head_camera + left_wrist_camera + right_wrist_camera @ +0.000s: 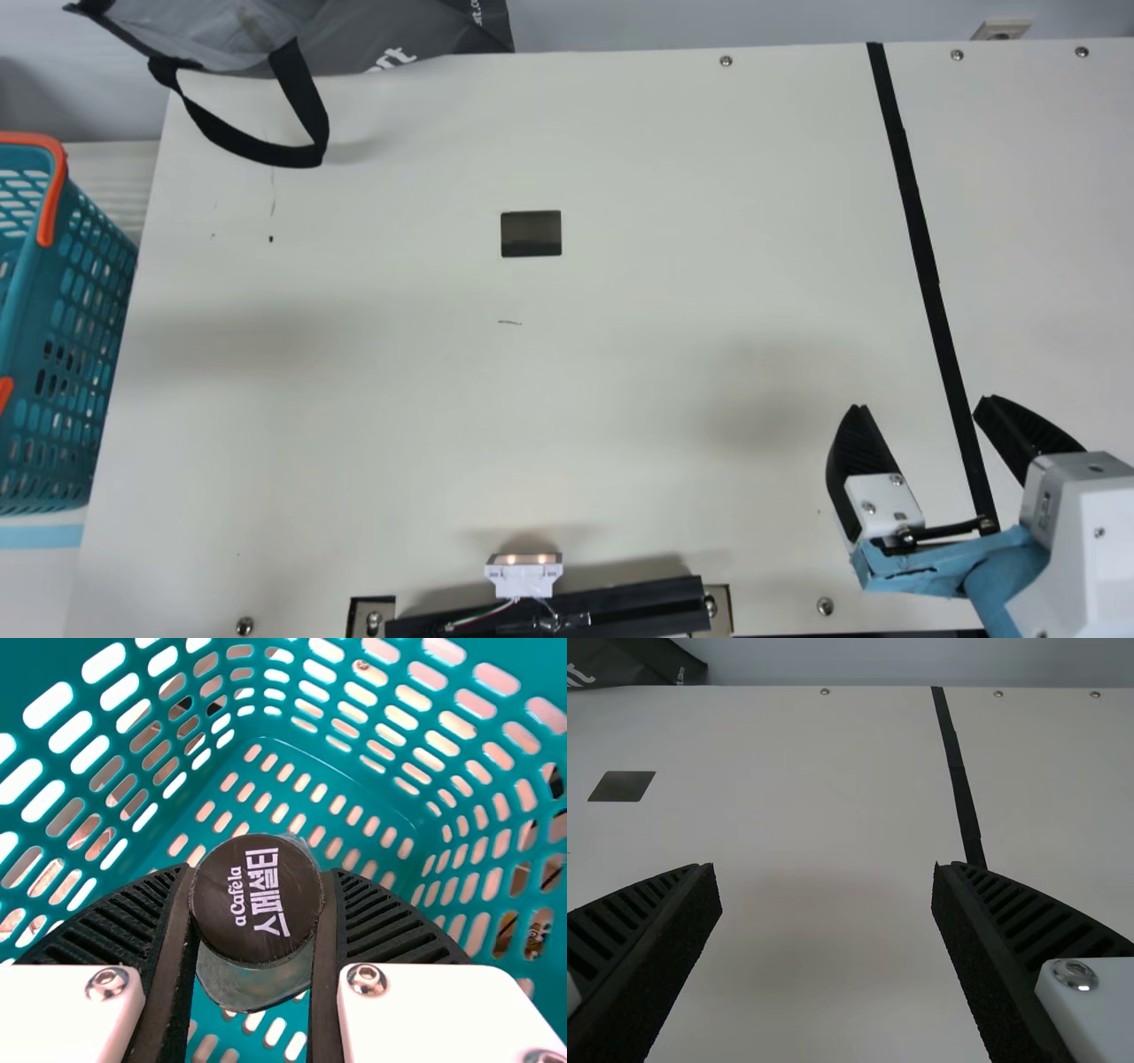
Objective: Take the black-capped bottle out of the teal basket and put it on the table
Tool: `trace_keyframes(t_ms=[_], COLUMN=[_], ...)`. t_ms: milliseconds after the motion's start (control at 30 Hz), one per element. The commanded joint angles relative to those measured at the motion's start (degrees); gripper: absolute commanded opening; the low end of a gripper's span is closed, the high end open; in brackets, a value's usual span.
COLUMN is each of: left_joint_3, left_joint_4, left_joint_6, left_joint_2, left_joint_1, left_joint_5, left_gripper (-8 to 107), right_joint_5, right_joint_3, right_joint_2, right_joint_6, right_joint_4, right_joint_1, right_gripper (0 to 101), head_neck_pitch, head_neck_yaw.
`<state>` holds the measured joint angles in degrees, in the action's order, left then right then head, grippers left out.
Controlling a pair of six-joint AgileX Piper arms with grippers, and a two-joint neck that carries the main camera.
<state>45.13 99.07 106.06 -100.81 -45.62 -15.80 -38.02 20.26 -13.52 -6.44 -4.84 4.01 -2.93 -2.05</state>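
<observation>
In the left wrist view the black-capped bottle [257, 900] is seen from above, its round dark cap between the ribbed fingers of my left gripper [257, 904], which is shut on it. The perforated teal basket [301, 788] surrounds them, and most of the bottle's body is hidden under the cap. The same teal basket [75, 328] stands at the left edge of the main view. My right gripper [917, 408] is open above the table's right part, far from the basket, with nothing in it; the right wrist view shows that gripper [826, 890] too.
A grey bag [372, 40] with a black strap lies at the table's back left. A dark rectangle [532, 234] is set in the cream table [620, 354], and black tape [921, 239] crosses its right side. A small lit device [524, 574] sits at the front edge.
</observation>
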Motion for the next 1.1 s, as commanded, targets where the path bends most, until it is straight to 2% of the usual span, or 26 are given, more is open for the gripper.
trace_keyframes(t_ms=[0, 467, 800, 1067], left_joint_3=[-0.4, -2.3, -1.8, 0.0], left_joint_4=[-0.6, -11.1, -22.0, -31.3], left_joint_6=[-0.4, -9.8, -21.9, -33.0], left_joint_2=[1.3, 10.8, 17.2, 22.4], left_joint_1=[0.0, 0.9, 2.2, 2.7], left_joint_5=[-0.1, 0.5, 0.2, -2.3], left_gripper=[0, 0, 0, 0], right_joint_5=[0.0, 0.0, 0.0, 0.0], right_joint_3=[0.0, 0.0, 0.0, 0.0], right_joint_2=[0.0, 0.0, 0.0, 0.0], right_joint_6=[0.0, 0.0, 0.0, 0.0], right_joint_4=[0.0, 0.0, 0.0, 0.0], right_joint_1=[0.0, 0.0, 0.0, 0.0], right_gripper=[91, 91, 91, 91], head_neck_pitch=[0.2, 0.2, 0.2, 0.2], head_neck_yaw=[0.5, 0.5, 0.5, 0.5])
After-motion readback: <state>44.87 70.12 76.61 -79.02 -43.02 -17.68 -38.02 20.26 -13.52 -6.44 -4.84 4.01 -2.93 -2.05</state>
